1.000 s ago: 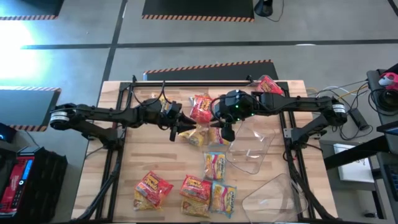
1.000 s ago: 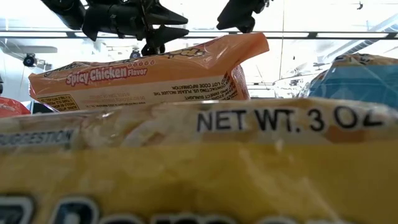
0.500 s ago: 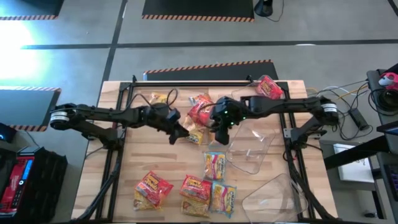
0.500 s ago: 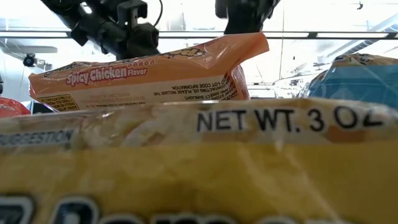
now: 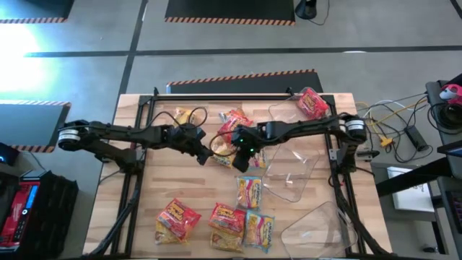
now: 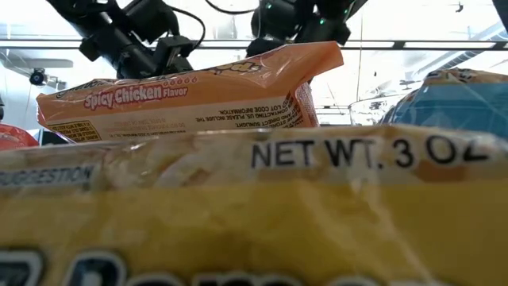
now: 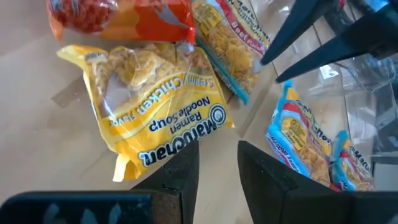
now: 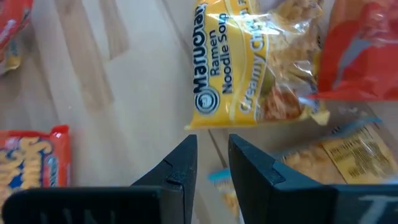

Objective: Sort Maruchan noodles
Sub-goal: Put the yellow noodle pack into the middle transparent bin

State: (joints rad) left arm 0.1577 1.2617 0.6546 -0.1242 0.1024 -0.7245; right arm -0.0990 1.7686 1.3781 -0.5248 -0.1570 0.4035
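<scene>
A yellow Creamy Chicken Maruchan packet (image 5: pixel 223 144) (image 7: pixel 161 112) (image 8: pixel 249 68) lies flat on the table's middle, with a red packet (image 5: pixel 234 124) (image 8: pixel 364 56) overlapping its far side. My left gripper (image 5: pixel 208 150) (image 7: pixel 217 165) hovers at the yellow packet's left edge, its fingers a narrow gap apart. My right gripper (image 5: pixel 241 152) (image 8: pixel 212 158) hovers at the packet's right edge, also narrowly open. Both hang above the table in the low view. More packets lie near the near edge (image 5: pixel 227 218), a blue-yellow one (image 5: pixel 250 191) (image 7: pixel 305 149) among them.
Clear plastic tubs (image 5: pixel 296 170) (image 5: pixel 317 224) sit on the table's right side. A red packet (image 5: pixel 312 101) lies at the far right corner and a yellow one (image 5: pixel 184 114) far left. In the low view, near packets (image 6: pixel 190 91) block most of the table.
My right gripper has swung toward the table's left and a little nearer, passing over the red packet to the yellow packet's right edge. My left gripper has drawn back slightly toward the table's left. The packets have stayed where they were.
</scene>
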